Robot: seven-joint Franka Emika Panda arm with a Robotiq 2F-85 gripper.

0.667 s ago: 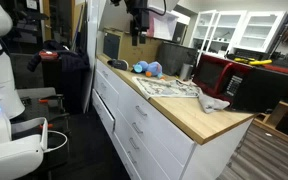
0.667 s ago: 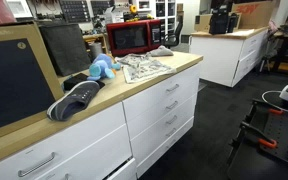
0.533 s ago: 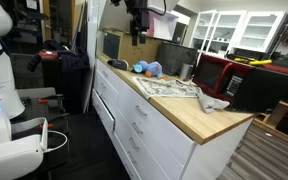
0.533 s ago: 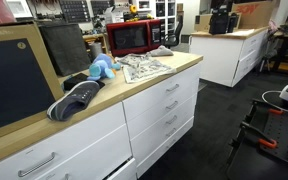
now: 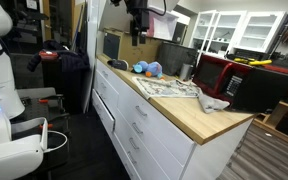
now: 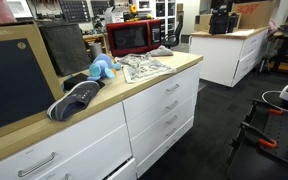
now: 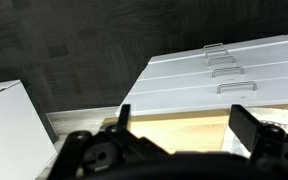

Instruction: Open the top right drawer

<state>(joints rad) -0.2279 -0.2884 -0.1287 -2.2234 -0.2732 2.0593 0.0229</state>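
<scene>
Currently our gripper [image 7: 184,122] hangs high over the counter [image 5: 189,108], jaws spread wide, holding nothing. Meanwhile the top right drawer [image 6: 160,91] sits shut, handle [image 6: 172,88] well below us. Risk: stacked handles look alike, so we could hook a lower drawer [image 6: 164,106], or slip off.

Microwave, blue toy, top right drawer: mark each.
microwave [image 6: 132,38], exterior view, red door.
blue toy [image 6: 101,68], exterior view, its body.
top right drawer [image 6: 156,95], exterior view, white front beside handle.
</scene>
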